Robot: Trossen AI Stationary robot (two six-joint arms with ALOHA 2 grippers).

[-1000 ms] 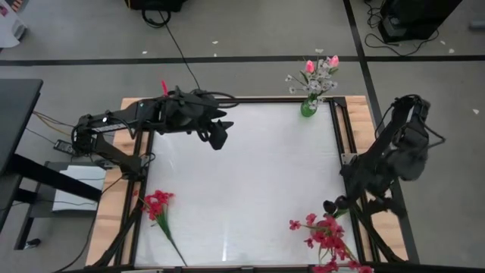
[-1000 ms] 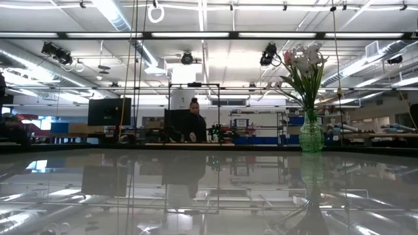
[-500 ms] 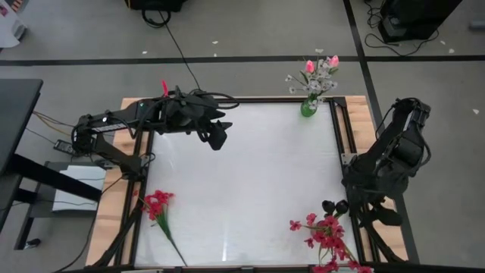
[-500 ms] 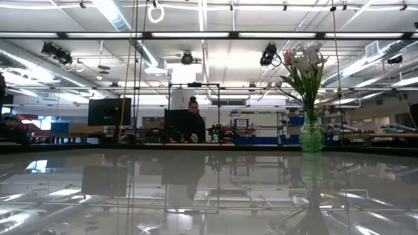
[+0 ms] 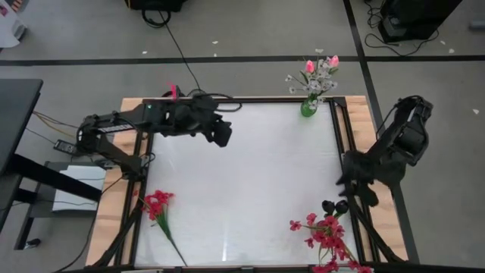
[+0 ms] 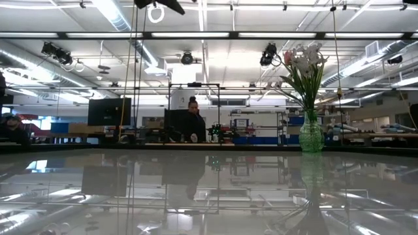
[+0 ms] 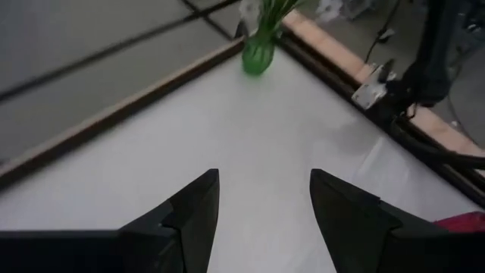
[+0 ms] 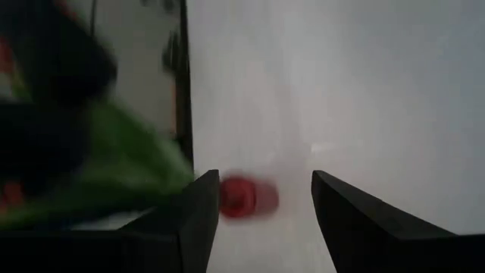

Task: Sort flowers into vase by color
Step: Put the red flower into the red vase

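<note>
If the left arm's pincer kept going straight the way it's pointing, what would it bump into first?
Probably the green vase holding pink and white flowers at the table's far corner. The open left pincer points across bare white tabletop toward it, though it may aim slightly to one side; depth is unclear.

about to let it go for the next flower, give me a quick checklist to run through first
1. Left hand empty and open: ok; nothing lies between its fingers, and it hangs over the table's far left part.
2. Right hand empty and open: ok; it sits at the table's right edge, near the red flowers at the near right corner.
3. Flowers left to sort: ok; a second red bunch lies at the near left edge.
4. Green vase upright at the far right corner: ok; it already holds white and pink stems.
5. A vase for the red flowers: cannot tell; only the green one shows.
6. Dark buds beside the right hand: cannot tell if they block it.
</note>
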